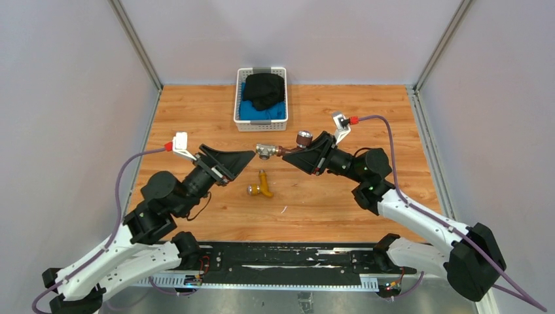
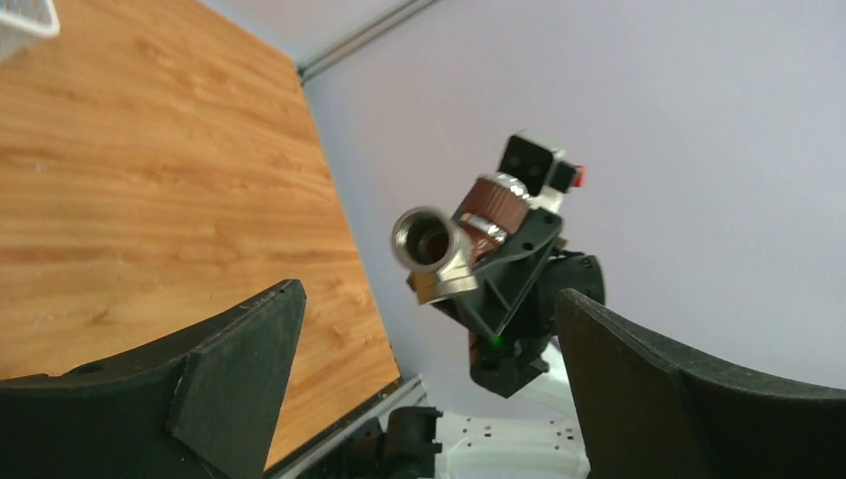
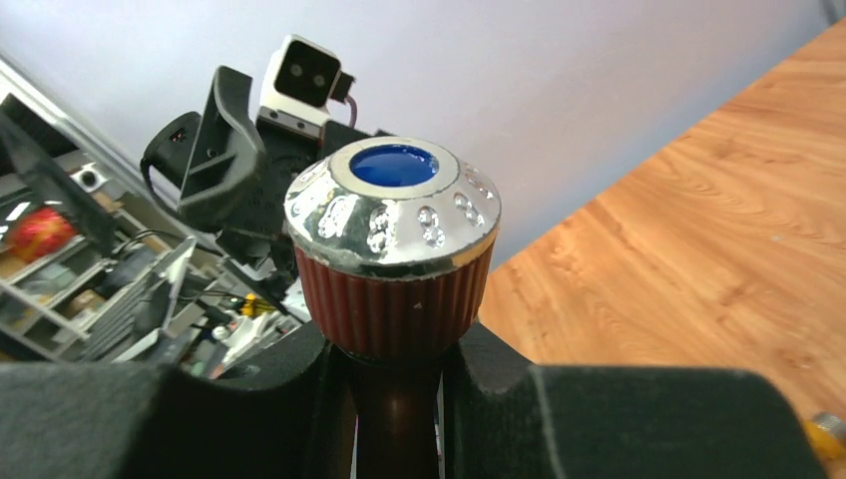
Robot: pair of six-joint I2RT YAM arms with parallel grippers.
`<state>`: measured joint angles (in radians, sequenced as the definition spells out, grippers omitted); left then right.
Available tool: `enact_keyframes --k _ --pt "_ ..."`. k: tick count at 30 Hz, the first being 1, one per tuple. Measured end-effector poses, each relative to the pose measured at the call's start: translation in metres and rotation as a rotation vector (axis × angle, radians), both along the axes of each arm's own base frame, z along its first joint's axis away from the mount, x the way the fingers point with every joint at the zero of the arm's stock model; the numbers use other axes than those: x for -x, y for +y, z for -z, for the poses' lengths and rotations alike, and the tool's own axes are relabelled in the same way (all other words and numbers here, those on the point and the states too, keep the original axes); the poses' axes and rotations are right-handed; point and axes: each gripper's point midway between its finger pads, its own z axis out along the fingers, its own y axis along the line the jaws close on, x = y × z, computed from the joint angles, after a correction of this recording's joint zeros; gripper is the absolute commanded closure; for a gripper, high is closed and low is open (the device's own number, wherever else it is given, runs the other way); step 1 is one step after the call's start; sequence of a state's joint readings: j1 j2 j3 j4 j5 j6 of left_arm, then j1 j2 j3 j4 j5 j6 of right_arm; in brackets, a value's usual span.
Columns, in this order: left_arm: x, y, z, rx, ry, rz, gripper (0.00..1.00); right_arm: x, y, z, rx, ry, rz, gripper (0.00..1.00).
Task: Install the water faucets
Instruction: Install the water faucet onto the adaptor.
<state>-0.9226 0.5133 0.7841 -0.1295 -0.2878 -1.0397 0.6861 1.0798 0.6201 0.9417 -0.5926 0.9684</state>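
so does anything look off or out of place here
Nothing spilled or broken. The one loose item is the brass tap, lying on its side on the table. The brown tap is off the table, pinched in the right hand, its silvery end toward the open left hand.

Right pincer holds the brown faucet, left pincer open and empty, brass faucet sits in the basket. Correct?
One error: the brass faucet lies on the table between the arms, not in the basket; the top view shows it. The rest stands: right pincer holds the brown faucet, left pincer open and empty.
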Motion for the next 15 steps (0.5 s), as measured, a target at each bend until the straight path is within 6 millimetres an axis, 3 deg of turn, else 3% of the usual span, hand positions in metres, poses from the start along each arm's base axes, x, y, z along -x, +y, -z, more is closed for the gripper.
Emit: enact_keyframes --k 5,15 --pt "-0.008 -0.021 0.03 0.016 0.099 0.031 0.0 -0.007 -0.005 0.005 0.056 -0.048 0.075 1.0" --pt "-0.015 -0.036 0.019 0.111 0.071 0.058 0.0 -0.014 -0.006 0.013 0.091 -0.048 0.114 1.0"
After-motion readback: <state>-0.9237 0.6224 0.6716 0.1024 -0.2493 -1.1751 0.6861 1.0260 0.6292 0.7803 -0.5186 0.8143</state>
